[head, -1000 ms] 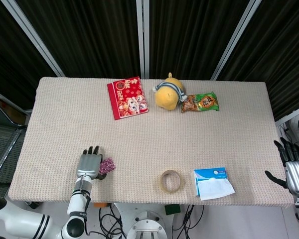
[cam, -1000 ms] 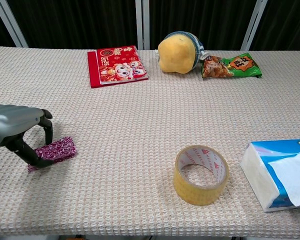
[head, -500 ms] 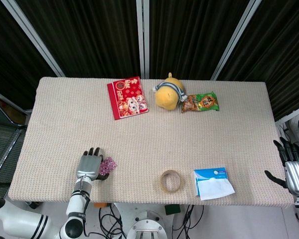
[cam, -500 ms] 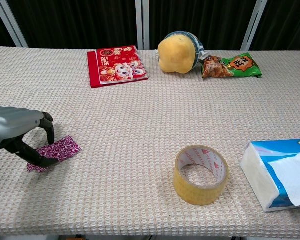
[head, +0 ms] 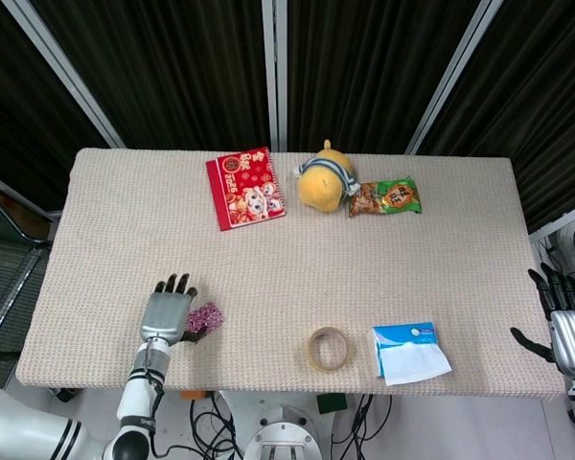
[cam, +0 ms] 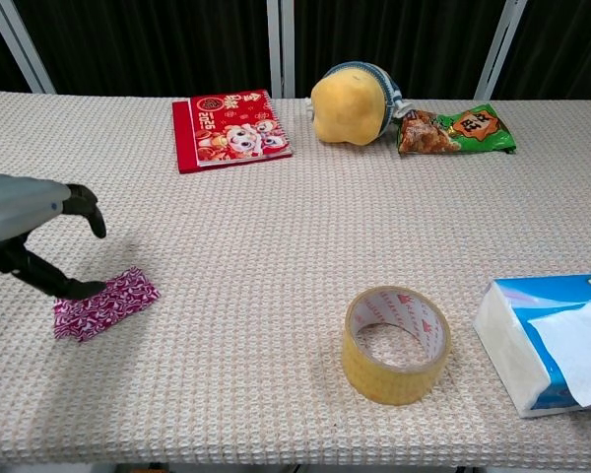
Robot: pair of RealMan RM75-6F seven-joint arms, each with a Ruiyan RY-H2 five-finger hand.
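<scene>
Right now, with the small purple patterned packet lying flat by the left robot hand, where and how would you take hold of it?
Probably at the end of the purple packet nearest the left robot hand, coming from above and the left. It lies flat on the table, so thumb and finger would pinch its thin edge. The hand hovers open just above it, thumb tip close to its upper edge.

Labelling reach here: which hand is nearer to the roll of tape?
Left. The left hand sits left of the tape roll, by the pink wrapper; the right hand hangs beyond the table's right edge.
</scene>
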